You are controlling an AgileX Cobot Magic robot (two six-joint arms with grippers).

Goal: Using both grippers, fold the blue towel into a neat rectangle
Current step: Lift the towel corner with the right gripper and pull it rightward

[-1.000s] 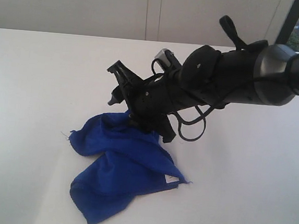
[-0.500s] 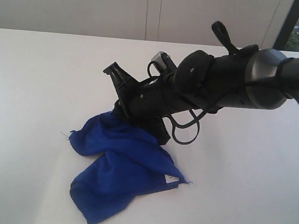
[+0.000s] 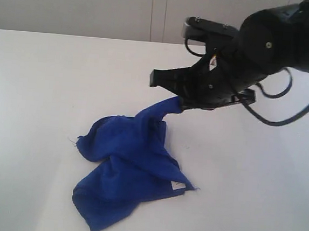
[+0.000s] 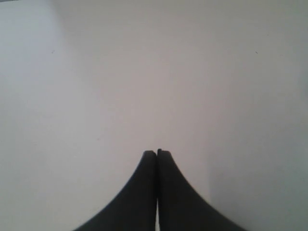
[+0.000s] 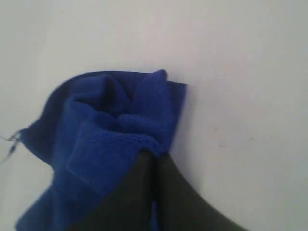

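White tabletop (image 3: 33, 83) backed by pale wall panels (image 3: 77, 6); blue towel (image 3: 128, 167) lying crumpled on the tabletop, most of its bulk spread in loose overlapping folds; small white tag (image 3: 177, 185) at one corner of the towel, on the side of the heap away from the raised part; a thin loose thread (image 3: 72, 139) projecting from the towel's opposite edge. Right gripper (image 3: 178, 102) positioned just above the towel's far edge, its jaws closed on a bunched fold of the cloth, which rises from the heap as a narrow taut peak up to the fingertips; the right wrist view confirms the pinch, with the right gripper (image 5: 155, 156) pressed together and blue fabric gathered around its tip. Black cable (image 3: 277, 107) looping beneath the arm, on the side away from the towel. Left gripper (image 4: 157, 153) visible only in its own wrist view; jaws fully pressed together, gripping nothing, above bare white tabletop (image 4: 144, 72); its position relative to the towel cannot be told.
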